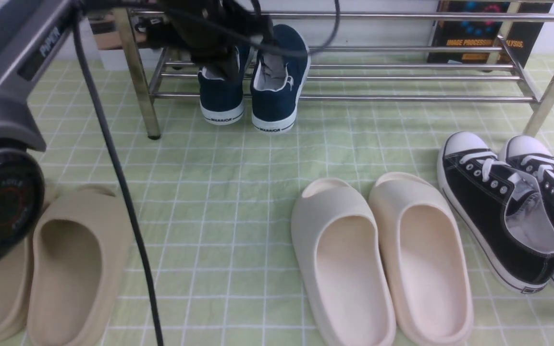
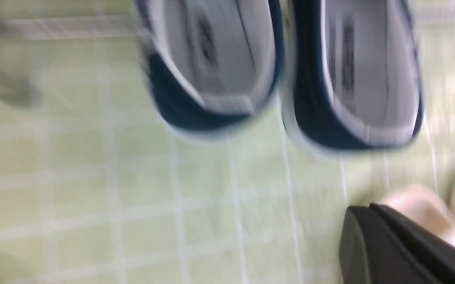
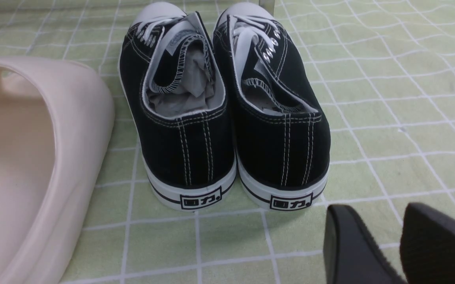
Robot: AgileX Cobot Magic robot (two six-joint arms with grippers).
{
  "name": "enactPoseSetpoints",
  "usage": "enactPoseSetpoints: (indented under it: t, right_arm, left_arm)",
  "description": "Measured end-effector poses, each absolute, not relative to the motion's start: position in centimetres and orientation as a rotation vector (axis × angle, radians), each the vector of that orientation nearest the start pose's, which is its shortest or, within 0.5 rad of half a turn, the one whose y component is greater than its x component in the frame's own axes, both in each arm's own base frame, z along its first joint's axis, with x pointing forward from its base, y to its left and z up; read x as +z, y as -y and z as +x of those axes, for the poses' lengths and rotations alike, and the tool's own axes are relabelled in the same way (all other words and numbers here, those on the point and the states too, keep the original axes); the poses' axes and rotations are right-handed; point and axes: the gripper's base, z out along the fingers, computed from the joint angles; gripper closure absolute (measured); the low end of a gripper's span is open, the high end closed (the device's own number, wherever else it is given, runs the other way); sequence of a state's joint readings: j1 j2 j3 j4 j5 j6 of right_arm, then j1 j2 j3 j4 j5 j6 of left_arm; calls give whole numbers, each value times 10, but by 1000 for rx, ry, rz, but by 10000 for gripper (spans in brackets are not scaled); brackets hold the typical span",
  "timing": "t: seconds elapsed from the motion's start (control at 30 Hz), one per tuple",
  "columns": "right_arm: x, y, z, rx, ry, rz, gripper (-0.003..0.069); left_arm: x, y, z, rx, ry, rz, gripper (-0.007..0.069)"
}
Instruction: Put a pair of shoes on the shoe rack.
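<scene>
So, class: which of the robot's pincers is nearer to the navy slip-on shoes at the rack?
Left. The left pincer hangs right over the navy slip-on shoes at the shoe rack. The right pincer sits far off, by the heels of the black sneakers.

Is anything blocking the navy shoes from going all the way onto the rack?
Nothing visible does. The navy shoes already have their toes on the left end of the shoe rack, heels overhanging the front bar. The bars beside and behind them are bare; the other pairs sit on the floor in front.
</scene>
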State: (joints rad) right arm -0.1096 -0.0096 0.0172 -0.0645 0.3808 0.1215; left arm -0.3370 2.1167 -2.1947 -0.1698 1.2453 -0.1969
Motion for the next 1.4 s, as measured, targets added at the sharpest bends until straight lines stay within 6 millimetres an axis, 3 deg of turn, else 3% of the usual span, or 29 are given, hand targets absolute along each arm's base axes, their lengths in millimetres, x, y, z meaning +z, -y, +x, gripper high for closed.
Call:
enactPoseSetpoints:
  t: [0.1,0.23,0.4,0.6,0.8,0.87,0.97,1.0,1.07,1.1,1.17,1.27,1.3,1.33,1.4]
  right_arm:
    - [174,8,52,-56,-1863,176,419]
    - [174,8,52,-56,-1863,176,419]
    - [174,8,52,-56,-1863,176,419]
    - [174,8,52,-56,-1863,176,419]
    - [174,8,52,-56,-1863,176,419]
    - [174,8,52,-56,-1863,176,419]
    - [174,8,52,-56,-1863,176,419]
    - [174,8,52,-56,-1863,176,419]
    - [174,8,52,-56,-1863,176,419]
    - [174,8,52,-56,-1863,176,419]
    - [174,8,52,-56,-1863,176,419]
    - [174,8,52,-56,-1863,176,419]
    - [174,8,52,-56,-1863,176,419]
    - [174,8,52,-56,-1863,176,419]
    - [174,8,52,-56,-1863,176,419]
  left_arm:
    - [291,184,430,-479,-2757,225,638]
    - [271,197,438,-532,-2657,195,638]
    - [273,194,452,-562,-2520,112,638]
    - [274,181,460,-578,-2479,43,638]
    - [286,177,456,-593,-2470,38,638]
    - [297,175,451,-588,-2468,65,638]
    - [339,166,425,-556,-2452,169,638]
    - [339,165,425,-551,-2458,176,638]
    - [384,153,393,-506,-2429,230,638]
    - [391,151,388,-503,-2416,234,638]
    - [439,132,347,-424,-2360,256,638]
    - [483,107,294,-353,-2283,229,638]
    - [482,107,294,-345,-2289,229,638]
    - [499,95,266,-328,-2244,202,638]
    - [502,80,234,-288,-2233,157,638]
